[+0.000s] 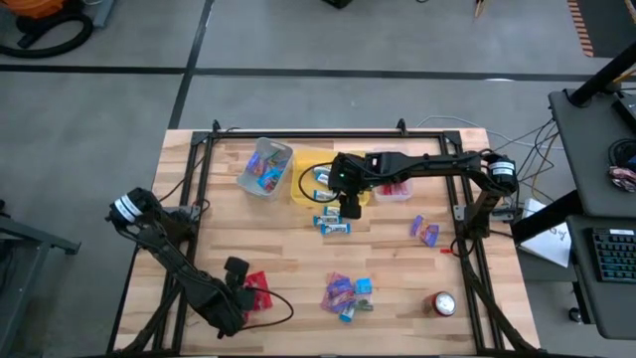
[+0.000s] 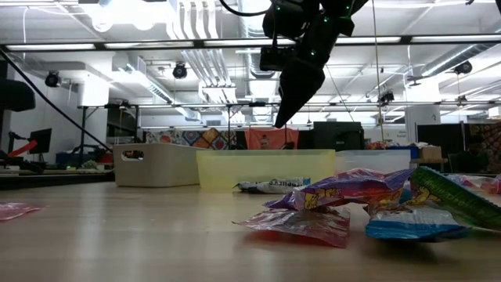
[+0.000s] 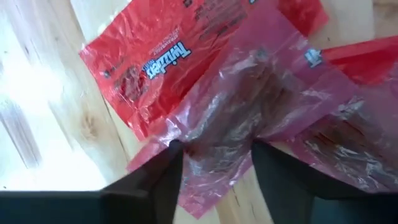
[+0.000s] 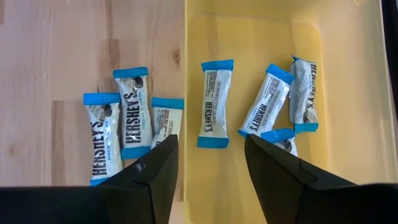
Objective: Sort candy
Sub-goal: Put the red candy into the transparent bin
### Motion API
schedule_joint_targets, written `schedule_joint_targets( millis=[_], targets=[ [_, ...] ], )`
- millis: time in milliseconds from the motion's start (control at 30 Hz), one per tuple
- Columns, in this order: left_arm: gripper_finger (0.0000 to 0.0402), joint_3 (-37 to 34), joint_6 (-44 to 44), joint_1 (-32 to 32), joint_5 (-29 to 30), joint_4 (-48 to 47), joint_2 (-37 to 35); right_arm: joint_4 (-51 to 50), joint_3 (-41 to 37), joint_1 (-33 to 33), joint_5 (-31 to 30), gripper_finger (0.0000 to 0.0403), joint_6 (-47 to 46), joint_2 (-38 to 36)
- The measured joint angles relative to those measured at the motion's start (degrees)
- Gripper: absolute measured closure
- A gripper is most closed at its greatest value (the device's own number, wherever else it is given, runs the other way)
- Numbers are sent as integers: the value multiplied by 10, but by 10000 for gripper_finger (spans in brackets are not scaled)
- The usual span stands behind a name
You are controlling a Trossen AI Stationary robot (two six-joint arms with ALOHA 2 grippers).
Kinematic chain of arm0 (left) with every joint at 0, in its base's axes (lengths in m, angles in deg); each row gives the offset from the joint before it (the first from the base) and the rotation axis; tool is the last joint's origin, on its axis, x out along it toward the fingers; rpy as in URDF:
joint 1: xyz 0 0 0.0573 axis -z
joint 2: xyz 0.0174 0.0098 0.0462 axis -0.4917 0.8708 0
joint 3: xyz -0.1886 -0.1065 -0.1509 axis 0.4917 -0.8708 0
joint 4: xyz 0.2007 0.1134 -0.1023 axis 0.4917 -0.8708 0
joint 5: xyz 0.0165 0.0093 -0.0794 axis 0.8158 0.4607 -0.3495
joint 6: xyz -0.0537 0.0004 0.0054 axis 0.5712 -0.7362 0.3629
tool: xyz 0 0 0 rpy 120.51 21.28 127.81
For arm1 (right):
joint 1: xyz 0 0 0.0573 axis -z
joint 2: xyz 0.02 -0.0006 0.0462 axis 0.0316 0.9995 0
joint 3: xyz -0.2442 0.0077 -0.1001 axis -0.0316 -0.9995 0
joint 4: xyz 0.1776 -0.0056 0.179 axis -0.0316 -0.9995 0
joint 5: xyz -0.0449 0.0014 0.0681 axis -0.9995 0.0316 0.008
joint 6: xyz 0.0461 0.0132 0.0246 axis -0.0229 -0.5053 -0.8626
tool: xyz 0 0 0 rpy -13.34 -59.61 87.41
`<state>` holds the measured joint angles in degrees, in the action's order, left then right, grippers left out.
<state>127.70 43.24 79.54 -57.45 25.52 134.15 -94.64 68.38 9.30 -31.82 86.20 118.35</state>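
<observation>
The right gripper (image 4: 206,158) hangs open and empty above the yellow bin's (image 4: 348,93) edge, blue-and-white candy (image 4: 213,102) lying inside and beside it, while the left gripper (image 3: 214,163), jaws apart, seemingly straddles red-pink wrappers (image 3: 249,118) without clamping them.

I work in a big lab or workshop hall: bare ceiling pipes (image 2: 207,59) and strip lights overhead, grey concrete floor (image 1: 298,89) around my wooden worktop (image 1: 288,268), a desk with a keyboard (image 1: 614,254) alongside.
</observation>
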Motion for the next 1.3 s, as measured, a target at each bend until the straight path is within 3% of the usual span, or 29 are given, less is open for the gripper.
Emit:
schedule_joint_targets(
  millis=[267, 333, 533, 733, 1033, 1133, 1300],
  targets=[
    [376, -1, -10, 0, 3, -2, 1, 0, 0, -1, 0, 227, -4, 0],
    [392, -1, -11, 0, 3, -3, 1, 0, 0, -2, 1, 227, -4, 0],
    [399, 2, -12, 2, -1, -8, -9, 0, 0, -7, 2, 227, -6, 0],
    [401, 1, 13, 2, 15, -7, -67, 0, 0, -13, 4, 227, -6, 0],
    [401, 2, 5, -8, 201, 13, -210, 60, -17, -49, 83, 227, 31, 0],
    [401, -4, -43, -19, 240, 69, -266, 115, -32, -75, 94, 227, 58, 0],
    [401, -53, -136, -51, 239, 220, -356, 211, -59, -125, 94, 227, 81, 0]
  ],
)
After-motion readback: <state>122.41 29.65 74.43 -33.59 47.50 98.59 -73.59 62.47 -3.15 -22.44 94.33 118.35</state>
